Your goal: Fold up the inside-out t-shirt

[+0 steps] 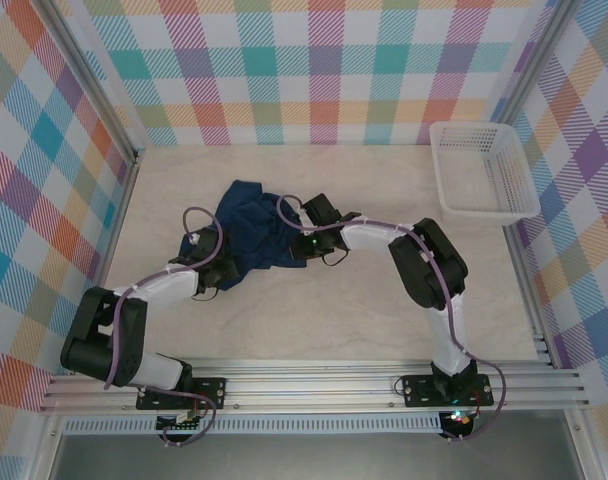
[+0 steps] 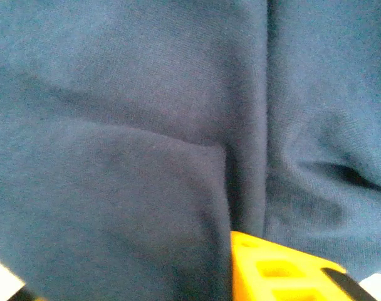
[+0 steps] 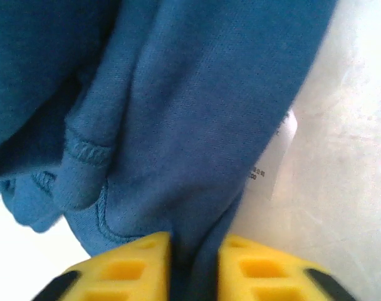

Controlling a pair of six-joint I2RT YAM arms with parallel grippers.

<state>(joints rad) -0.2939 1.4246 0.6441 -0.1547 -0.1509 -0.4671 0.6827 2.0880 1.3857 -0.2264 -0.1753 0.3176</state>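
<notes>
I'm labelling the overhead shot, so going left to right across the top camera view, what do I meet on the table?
In order: left gripper at the shirt's left edge → navy t-shirt → right gripper at its right edge → white basket far right.

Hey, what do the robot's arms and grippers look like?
The left arm and right arm have white and black segments with purple cables looped alongside. Their fingers are yellow plastic with square recesses and black trim.

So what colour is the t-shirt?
The t-shirt is dark navy blue, clearest in the right wrist view.
</notes>
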